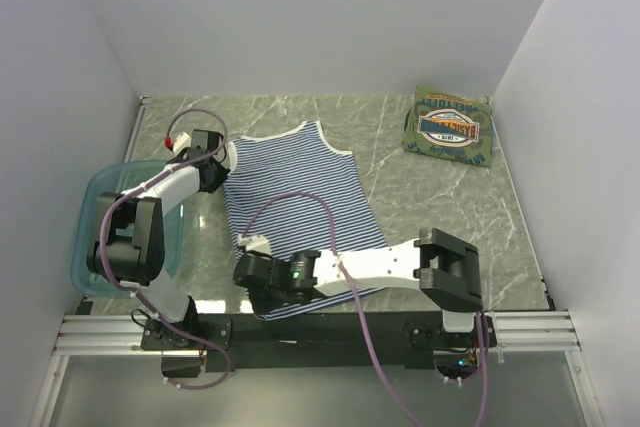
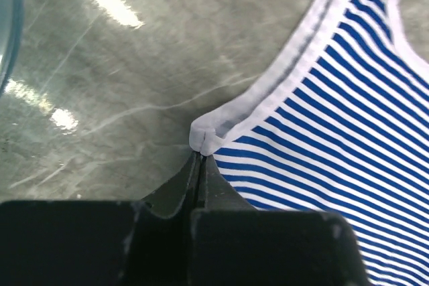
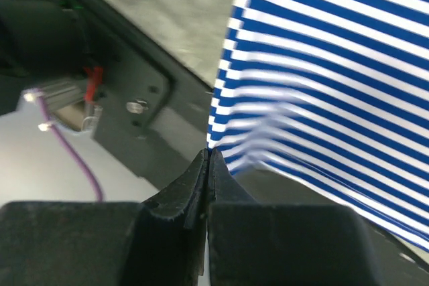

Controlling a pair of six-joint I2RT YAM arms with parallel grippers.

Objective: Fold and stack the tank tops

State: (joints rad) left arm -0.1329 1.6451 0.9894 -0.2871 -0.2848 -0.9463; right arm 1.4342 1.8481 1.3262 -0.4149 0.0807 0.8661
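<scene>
The navy-and-white striped tank top [image 1: 295, 197] lies folded in half lengthwise in the middle of the table, neck toward the back. My left gripper [image 1: 222, 162] is shut on the underarm corner of its white-trimmed left armhole, and the fingertips [image 2: 200, 155] pinch the trim. My right gripper [image 1: 247, 269] is shut on the near left hem corner of the same striped top [image 3: 322, 65], which lifts slightly at the jaws [image 3: 209, 153]. An olive-green tank top [image 1: 451, 127] with an oval print lies folded at the back right.
A translucent teal tub [image 1: 88, 247] stands at the left edge beside the left arm, and its rim [image 2: 5, 25] shows in the left wrist view. The black base rail [image 3: 120, 98] runs just below the hem. White walls enclose the table.
</scene>
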